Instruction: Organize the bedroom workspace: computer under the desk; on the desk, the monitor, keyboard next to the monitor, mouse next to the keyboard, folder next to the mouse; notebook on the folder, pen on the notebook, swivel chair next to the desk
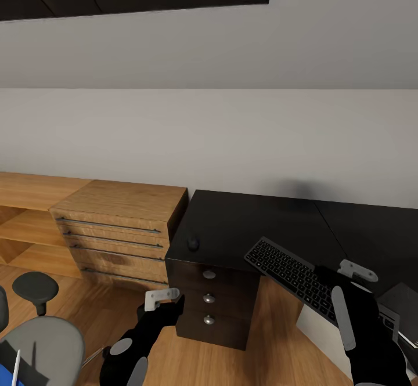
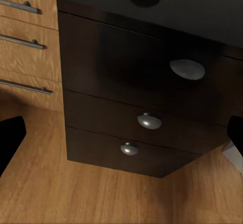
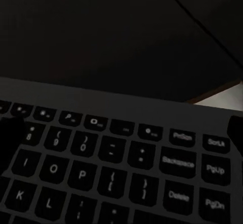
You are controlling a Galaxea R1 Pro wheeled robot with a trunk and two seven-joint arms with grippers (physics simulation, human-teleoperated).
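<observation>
left tool (image 1: 165, 299): low, fingers spread | right tool (image 1: 342, 278): reaching forward, grip unclear

— Where did the keyboard (image 1: 296, 273) lie?
— On the surface (image 1: 244, 223), reaching past its front edge, right of the mouse (image 1: 193, 243).
— And the mouse?
— Near the surface's left front corner, above three drawers (image 1: 209, 299).
— Left of that?
— A drawer unit (image 1: 119, 232) just beside it; the chair (image 1: 40, 339) stood on the floor (image 1: 191, 363) nearer the robot, further left.

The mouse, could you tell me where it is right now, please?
In the head view the mouse sits on the black desk near its left edge, above the dark drawers, left of the keyboard.
</observation>
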